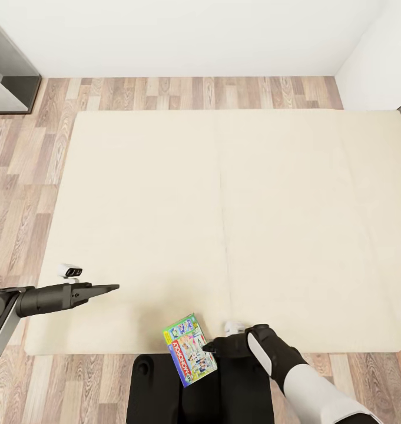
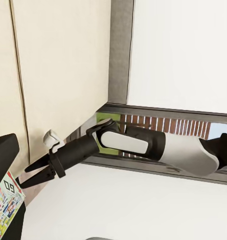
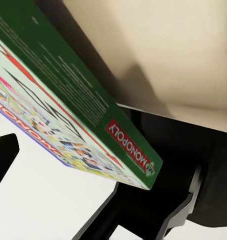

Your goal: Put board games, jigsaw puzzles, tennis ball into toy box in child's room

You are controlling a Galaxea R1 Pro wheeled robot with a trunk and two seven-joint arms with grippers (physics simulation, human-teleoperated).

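One Monopoly box beside the open right tool, over the near edge of one big beige bed.

Right tool open at the box's side, above the robot's dark base. Left tool bare over the bed's near left part, fingers wide apart, touching nothing. From the left wrist: the right arm, a corner of the box, the bed's grey frame. From the right wrist: the red Monopoly name on the box's green edge. From the head: wood floor, white wall.
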